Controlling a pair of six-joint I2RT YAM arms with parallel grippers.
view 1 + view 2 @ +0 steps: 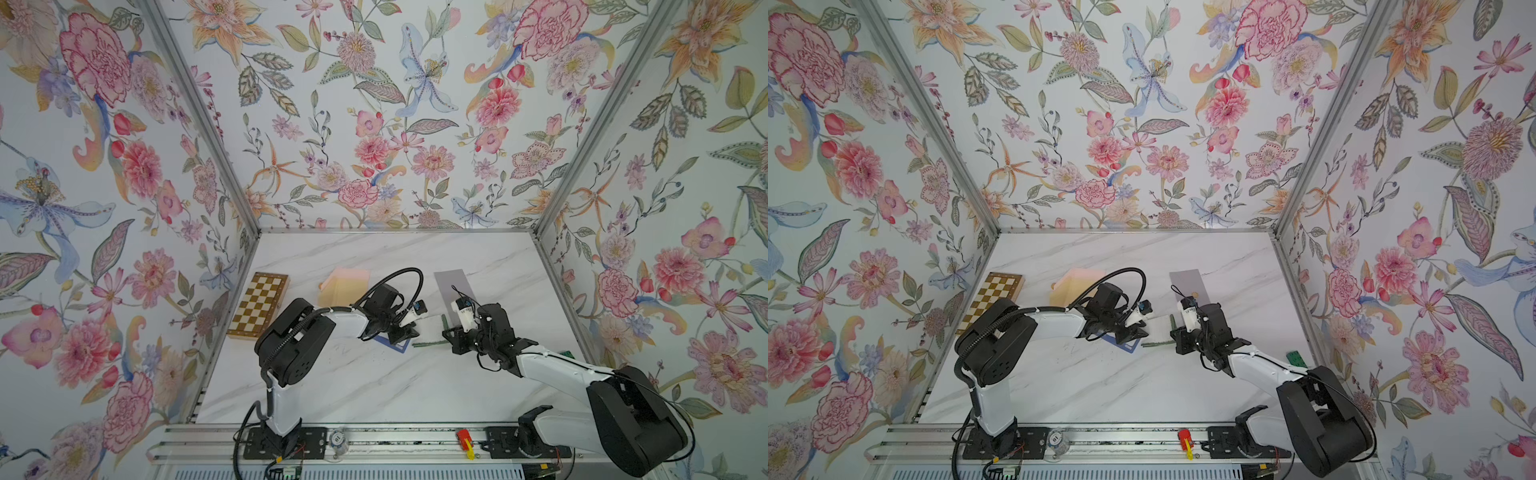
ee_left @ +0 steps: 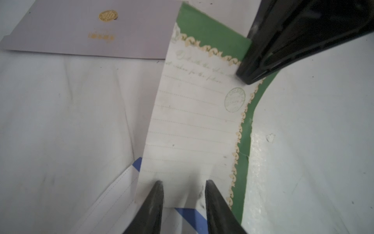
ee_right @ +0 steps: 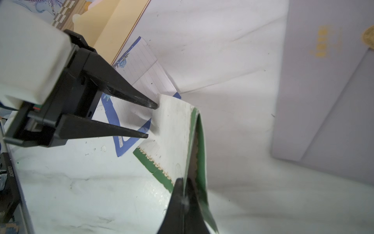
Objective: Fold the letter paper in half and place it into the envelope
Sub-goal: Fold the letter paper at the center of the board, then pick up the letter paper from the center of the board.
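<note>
Between my two grippers: the letter paper (image 1: pixel 428 328), white and lined with a green scalloped border, lies on the marble table (image 1: pixel 374 386) with one end down and the other end raised.
Right gripper (image 3: pixel 183 183): I have it clamped tight on the letter's green edge. It holds that end up off the table, so the sheet arches over and shows its white lined face.
Left gripper (image 2: pixel 184 183): the jaws stand partly apart with nothing between them. Both fingertips (image 2: pixel 159 186) sit at the letter's opposite edge. They look to be pressing it down, though from the wrist view I can't be sure of contact.
Fold: the sheet is bowed and its two halves are not lying on each other.
Envelope (image 2: pixel 91 30): pale grey with a gold seal, flat on the table. It lies just past the right gripper, on the side away from that arm's base and near the letter's lifted corner.
Under the left gripper's tips: a second lined sheet with a blue border (image 3: pixel 145 68). The letter's lower end lies on top of it.
Behind the left gripper: a yellow folder (image 1: pixel 343 286), and beyond it a chessboard (image 1: pixel 259 305), both well apart from the letter.
</note>
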